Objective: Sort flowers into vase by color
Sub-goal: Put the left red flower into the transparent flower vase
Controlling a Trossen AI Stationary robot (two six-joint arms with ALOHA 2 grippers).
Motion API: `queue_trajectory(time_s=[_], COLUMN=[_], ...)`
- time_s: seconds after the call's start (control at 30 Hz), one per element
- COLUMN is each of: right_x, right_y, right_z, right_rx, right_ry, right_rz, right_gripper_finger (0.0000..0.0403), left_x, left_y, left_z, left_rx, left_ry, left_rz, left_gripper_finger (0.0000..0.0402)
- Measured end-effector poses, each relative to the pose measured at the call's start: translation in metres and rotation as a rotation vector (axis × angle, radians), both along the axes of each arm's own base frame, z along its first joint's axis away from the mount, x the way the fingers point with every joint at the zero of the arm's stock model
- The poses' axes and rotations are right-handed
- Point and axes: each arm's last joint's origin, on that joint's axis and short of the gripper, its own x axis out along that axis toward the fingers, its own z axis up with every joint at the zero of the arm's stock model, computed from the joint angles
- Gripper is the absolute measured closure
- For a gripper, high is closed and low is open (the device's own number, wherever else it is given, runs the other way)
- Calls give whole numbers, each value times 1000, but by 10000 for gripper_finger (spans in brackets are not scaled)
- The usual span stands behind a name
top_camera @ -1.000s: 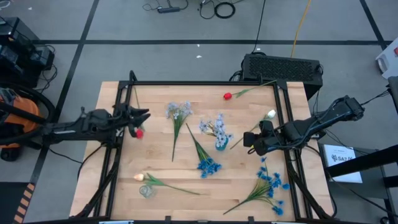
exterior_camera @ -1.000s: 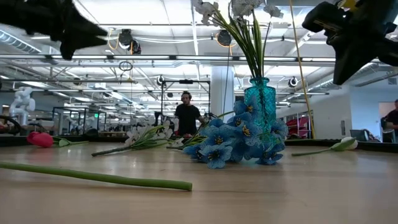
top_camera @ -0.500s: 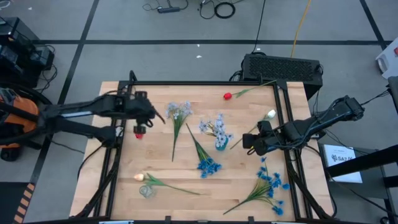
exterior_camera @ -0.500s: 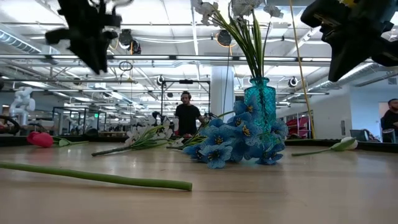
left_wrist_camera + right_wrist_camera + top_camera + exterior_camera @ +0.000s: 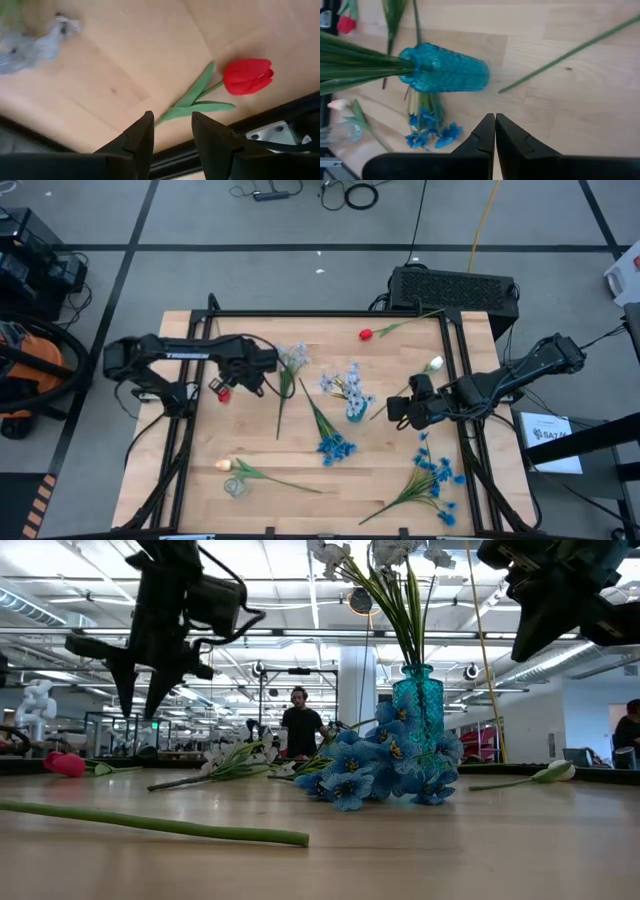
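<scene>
My left gripper (image 5: pixel 254 377) hangs open above the table's left part, fingers pointing down, nothing between them (image 5: pixel 172 131). It stands between a red tulip (image 5: pixel 221 391) (image 5: pixel 247 76) lying by the left rail and a pale grey-blue spray (image 5: pixel 288 361) lying flat. A teal glass vase (image 5: pixel 356 409) (image 5: pixel 418 700) (image 5: pixel 447 75) holds pale grey-blue sprays (image 5: pixel 345 384). My right gripper (image 5: pixel 394 408) (image 5: pixel 495 126) is shut and holds nothing, up in the air to the right of the vase.
Flat on the table lie bright blue sprays (image 5: pixel 335 446) (image 5: pixel 435 476), a second red tulip (image 5: pixel 366 334) at the far edge, and cream tulips (image 5: pixel 435 364) (image 5: pixel 225 464). A small clear glass vase (image 5: pixel 236 487) stands near the front left. Black rails (image 5: pixel 190 395) line both sides.
My left gripper has come down lower over the table. It has tipped from about level to pointing steeply down and has rolled. The red tulip beneath it stays where it was.
</scene>
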Motion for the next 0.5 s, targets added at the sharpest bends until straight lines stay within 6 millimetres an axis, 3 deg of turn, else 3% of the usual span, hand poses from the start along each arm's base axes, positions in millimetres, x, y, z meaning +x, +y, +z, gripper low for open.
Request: queue_trajectory(time_s=[0.27, 0.5], right_x=[3, 3], right_y=[1, 1], right_z=[2, 2], right_rx=[4, 2], right_ry=[-29, -39], right_rz=[13, 11], right_gripper_finger=[397, 397], left_x=[-21, -37], left_y=[28, 40], left_z=[-28, -54], left_rx=[-31, 18], left_ry=[63, 100], left_rz=[-51, -110], left_gripper_finger=[263, 263])
